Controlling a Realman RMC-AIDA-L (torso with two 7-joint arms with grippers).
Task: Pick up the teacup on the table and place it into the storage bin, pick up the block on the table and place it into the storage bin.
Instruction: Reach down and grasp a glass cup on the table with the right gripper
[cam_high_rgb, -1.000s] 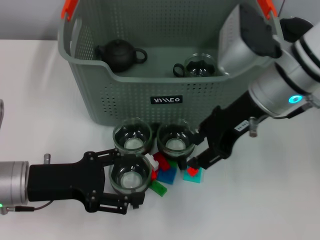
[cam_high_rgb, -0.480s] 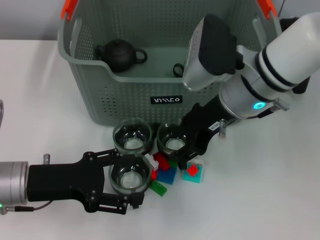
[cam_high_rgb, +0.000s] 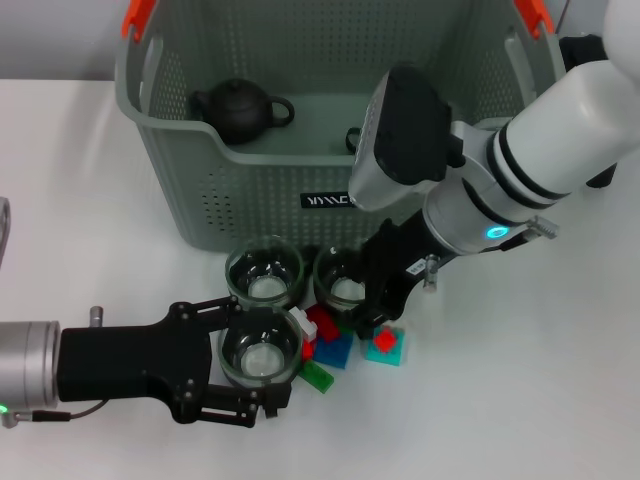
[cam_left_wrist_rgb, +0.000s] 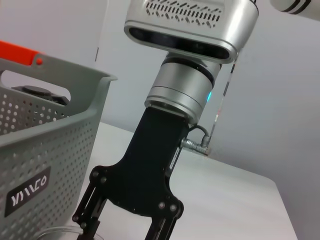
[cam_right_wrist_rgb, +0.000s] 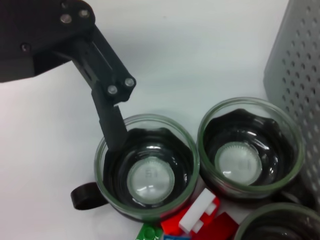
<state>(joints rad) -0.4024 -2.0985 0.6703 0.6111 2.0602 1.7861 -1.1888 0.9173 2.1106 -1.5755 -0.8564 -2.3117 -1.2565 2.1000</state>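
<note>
Three glass teacups stand in front of the storage bin (cam_high_rgb: 200, 190). My left gripper (cam_high_rgb: 252, 358) is open above the nearest teacup (cam_high_rgb: 260, 348), which rests on the table. In the right wrist view one left finger (cam_right_wrist_rgb: 112, 122) hangs above that teacup's rim (cam_right_wrist_rgb: 147, 167). A pile of red, blue, green and white blocks (cam_high_rgb: 335, 345) lies beside it, next to a teal block with a red top (cam_high_rgb: 385, 345). My right gripper (cam_high_rgb: 368, 318) hangs open just above the pile, next to the right-hand teacup (cam_high_rgb: 345, 280). In the left wrist view the right gripper (cam_left_wrist_rgb: 122, 230) shows spread fingers.
A black teapot (cam_high_rgb: 238, 108) sits inside the bin, and a glass cup (cam_high_rgb: 355, 135) there is mostly hidden behind my right arm. The third teacup (cam_high_rgb: 264, 272) stands close to the bin's front wall. White table stretches to the right and front.
My right arm has swung left, carrying its gripper from above the teal block to over the pile beside the right-hand teacup. The left gripper and its teacup have not moved.
</note>
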